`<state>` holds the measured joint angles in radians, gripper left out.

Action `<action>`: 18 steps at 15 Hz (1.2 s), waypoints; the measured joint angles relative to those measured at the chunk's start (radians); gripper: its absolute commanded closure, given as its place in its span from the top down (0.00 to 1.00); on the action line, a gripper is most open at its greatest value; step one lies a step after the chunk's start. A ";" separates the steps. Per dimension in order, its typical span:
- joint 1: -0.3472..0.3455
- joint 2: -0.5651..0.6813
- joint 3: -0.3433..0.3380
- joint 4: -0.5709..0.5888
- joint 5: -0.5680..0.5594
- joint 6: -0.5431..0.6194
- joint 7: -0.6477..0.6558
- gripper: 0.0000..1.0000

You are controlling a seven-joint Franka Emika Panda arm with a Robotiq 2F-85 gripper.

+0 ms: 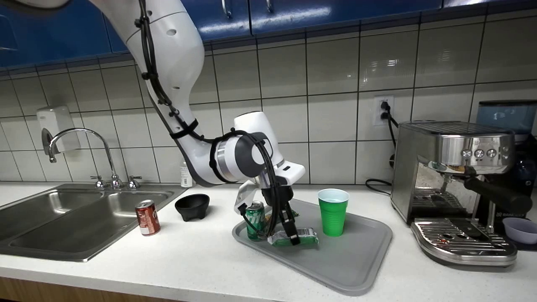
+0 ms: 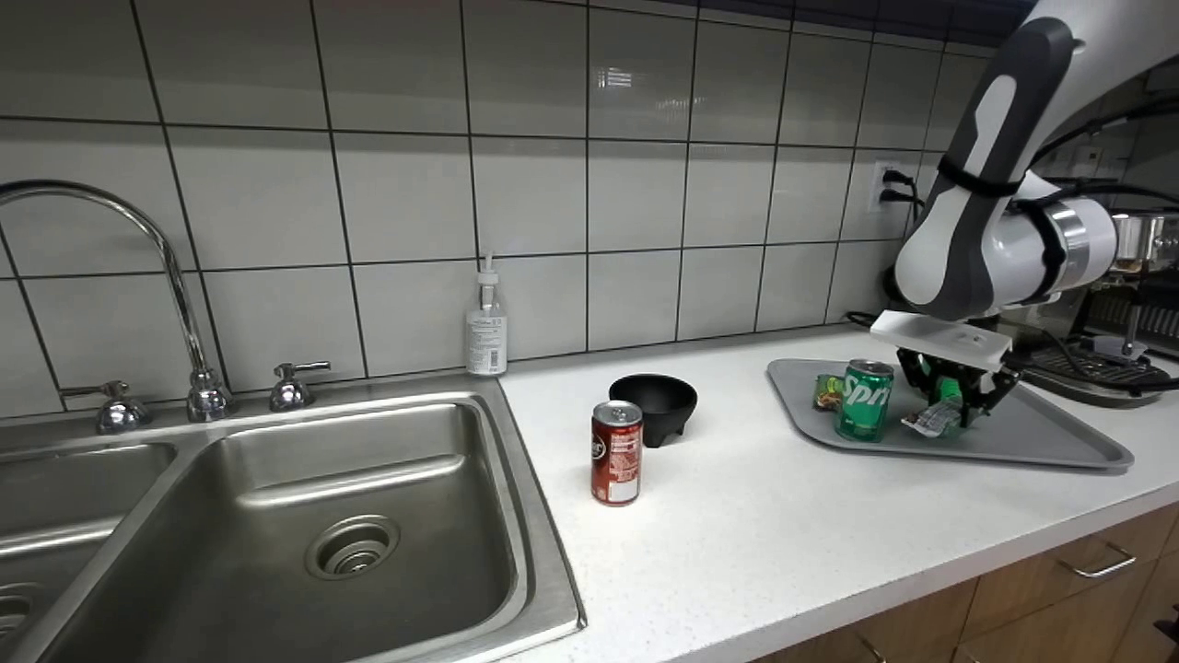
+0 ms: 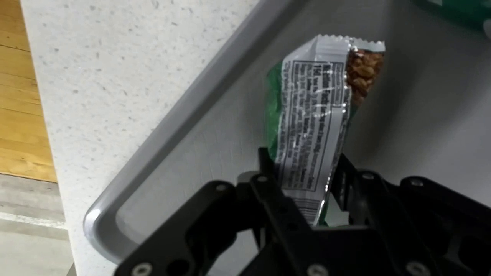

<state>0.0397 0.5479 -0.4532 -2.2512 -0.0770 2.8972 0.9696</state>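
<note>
Near the wrapped bar (image 3: 310, 122): 1 green can (image 2: 865, 402), 1 green cup (image 1: 334, 216).

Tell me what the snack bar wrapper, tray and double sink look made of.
Snack bar wrapper: probably glossy plastic film, given its glints and crimped edge. Gray tray: likely matte plastic, from its dull surface. Double sink: apparently brushed stainless steel, by its metallic sheen.

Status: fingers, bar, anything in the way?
Fingers closed on snack bar. Low over tray, contact unclear. Green can and green cup close by, possible obstacles.
</note>
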 measured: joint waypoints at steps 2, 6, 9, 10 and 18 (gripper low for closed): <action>0.000 0.011 0.000 0.008 0.011 0.000 -0.008 0.13; 0.000 0.022 0.000 0.017 0.019 -0.002 -0.014 0.77; 0.000 0.022 0.000 0.022 0.019 -0.002 -0.014 1.00; 0.000 0.022 0.000 0.024 0.019 -0.002 -0.014 1.00; 0.021 0.009 -0.006 0.029 0.019 0.000 -0.015 1.00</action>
<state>0.0606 0.5573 -0.4592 -2.2224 -0.0582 2.8974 0.9545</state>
